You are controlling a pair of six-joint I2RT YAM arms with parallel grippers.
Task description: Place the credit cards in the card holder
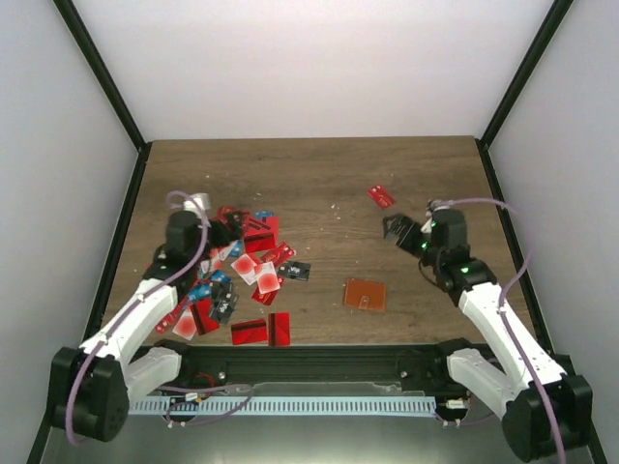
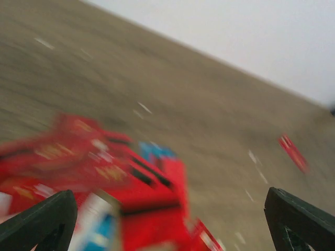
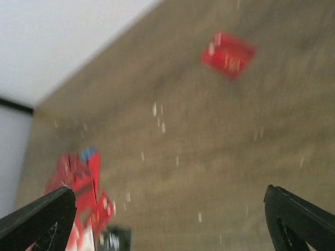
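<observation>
Left arm: stretched forward, wrist high over a scattered heap of thin plastic credit cards (image 1: 253, 269), mostly red. Left gripper (image 2: 172, 219): spread wide, empty. Right arm: angled inward; right gripper (image 1: 398, 230) gaping, empty. Flat orange-brown leather card holder (image 1: 366, 294): on brown wooden table (image 1: 319, 169), between the arms, apart from the heap.

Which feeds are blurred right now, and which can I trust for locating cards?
Top external: sharp, evenly lit; card pile and card holder clear. Left wrist: heavy motion blur, pile smeared. Right wrist: also blurred; lone red card only a smudge.
</observation>
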